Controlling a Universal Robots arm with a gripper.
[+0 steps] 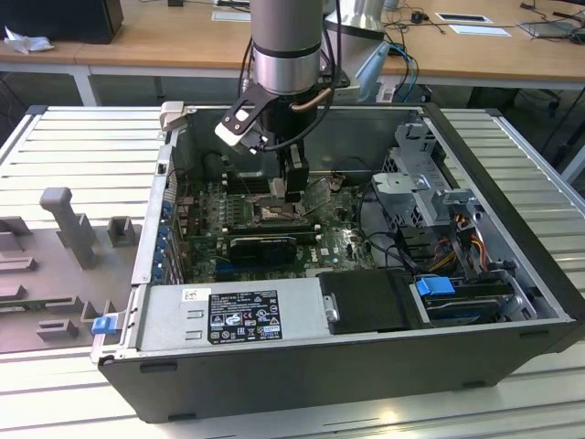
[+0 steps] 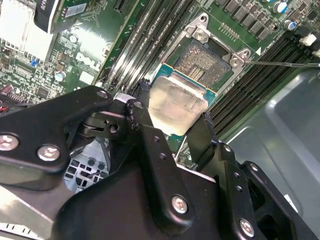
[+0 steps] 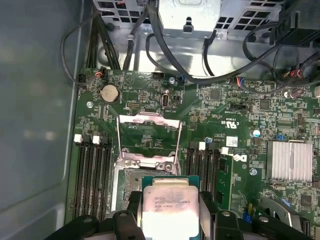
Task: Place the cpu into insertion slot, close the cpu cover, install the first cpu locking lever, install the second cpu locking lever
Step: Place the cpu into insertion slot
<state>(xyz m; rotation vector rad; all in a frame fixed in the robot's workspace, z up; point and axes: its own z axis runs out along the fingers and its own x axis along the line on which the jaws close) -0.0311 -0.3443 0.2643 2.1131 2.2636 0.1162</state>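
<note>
My gripper (image 2: 174, 107) is shut on the cpu (image 2: 181, 96), a pale silver square chip pinched by two opposite edges between the black fingers (image 2: 145, 125). The cpu hangs slightly tilted just above the insertion slot (image 2: 202, 60), overlapping one side of it, and the rest of the dark contact field lies bare. In the first wrist view the cpu (image 3: 167, 210) sits between the fingertips, with the slot (image 3: 131, 181) partly under it. The cpu cover (image 3: 149, 136), a thin silvery frame, stands swung open beyond the slot. In the exterior view the gripper (image 1: 294, 187) is down over the slot (image 1: 274, 213).
The green board lies in an open computer case (image 1: 512, 274) with high walls. Long black memory slots (image 3: 92, 170) flank the socket. Cables and a drive cage (image 1: 425, 178) stand to the exterior view's right. A thin metal lever (image 2: 282, 63) sticks out beside the socket. A finned heatsink (image 3: 292, 160) is nearby.
</note>
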